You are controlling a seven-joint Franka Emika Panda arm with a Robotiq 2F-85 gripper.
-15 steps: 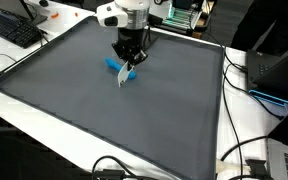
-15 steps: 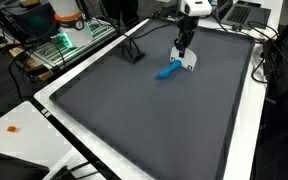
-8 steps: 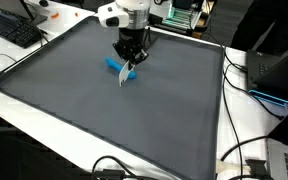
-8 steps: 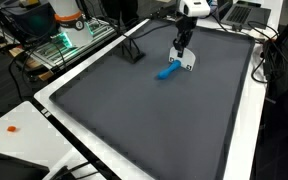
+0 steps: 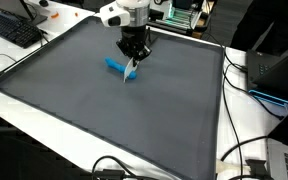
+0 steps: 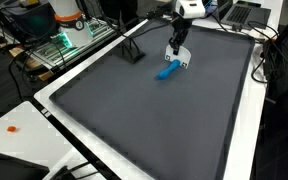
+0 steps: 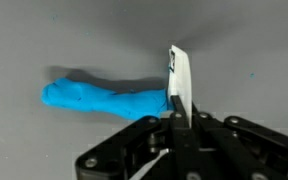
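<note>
Wrist view: gripper (image 7: 174,120) is cut off by the bottom edge, but the black linkages and the fingers down to their tips show. The lower end of the white strip (image 7: 179,78) is hidden between the pinched fingers. A dark mark near the strip's top is too small to read. The right end of the blue piece (image 7: 102,99) is hidden behind the strip.

In both exterior views the strip (image 5: 131,70) (image 6: 182,61) shows as a white card held in the gripper. Keyboard (image 5: 12,28) is cut off by the left edge.
</note>
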